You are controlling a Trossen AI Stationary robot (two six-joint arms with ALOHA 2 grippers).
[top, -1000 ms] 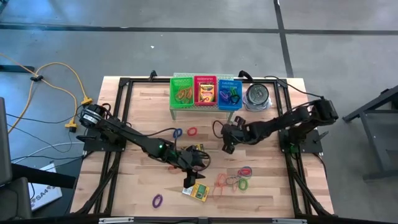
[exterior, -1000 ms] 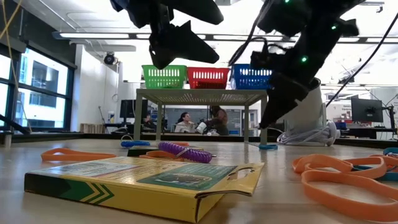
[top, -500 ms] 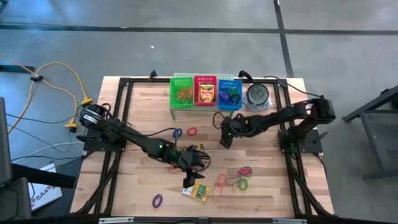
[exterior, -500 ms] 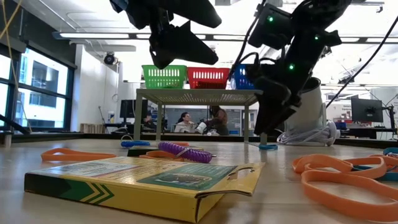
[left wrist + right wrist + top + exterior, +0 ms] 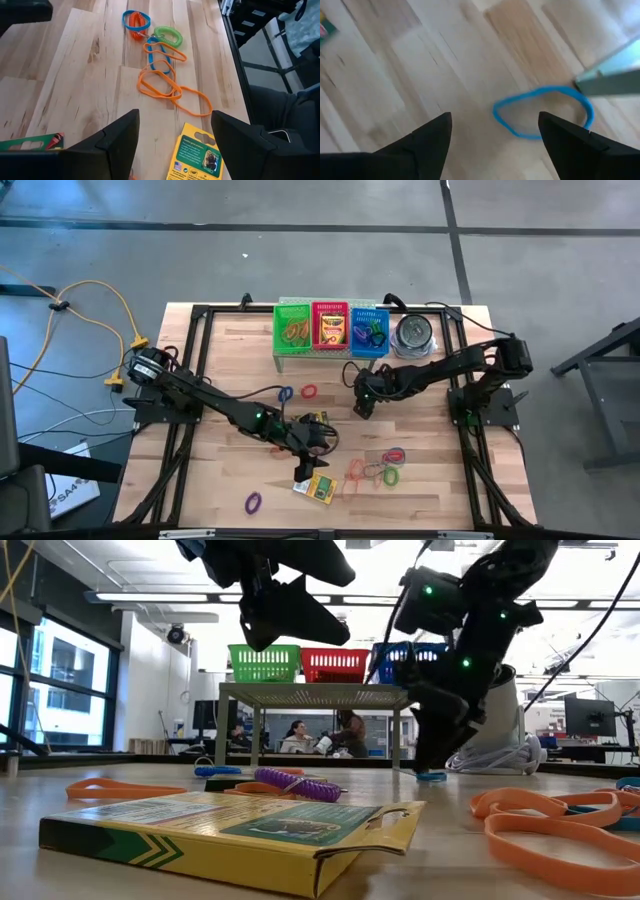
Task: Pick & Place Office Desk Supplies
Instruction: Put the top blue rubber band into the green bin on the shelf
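From my station, the right gripper (image 5: 362,408) hangs low over the table (image 5: 230,390), just in front of the small shelf that carries the green basket (image 5: 294,330), red basket (image 5: 330,329) and blue basket (image 5: 369,331). Its jaws stand apart and hold nothing. In the right wrist view a blue band (image 5: 543,112) lies flat on the wood ahead of the two fingers (image 5: 427,145), only its left part lined up with the gap between them, but not touched; one shelf leg sits just beside the loop. In the low view the same loop (image 5: 432,776) lies on the table directly under the gripper.

The left gripper (image 5: 306,465) hovers near the table's front centre, jaws apart and empty. A crayon box (image 5: 198,156) lies flat just ahead of its right finger (image 5: 240,137), near but not touched; a second box (image 5: 31,142) shows at the edge of the left finger. Farther ahead of the jaws lies a tangle of orange bands (image 5: 167,87) with a blue loop (image 5: 156,60) through it, then a green coil (image 5: 168,37) and a red-and-blue coil (image 5: 136,20) touching each other.

Elsewhere on the table, seen from above: a purple coil (image 5: 253,502) at the front left, a blue loop (image 5: 285,393) and a red loop (image 5: 308,391) side by side near the shelf. The red basket holds a crayon box; the green and blue baskets hold bands. A round tin (image 5: 412,335) stands just right of the blue basket.
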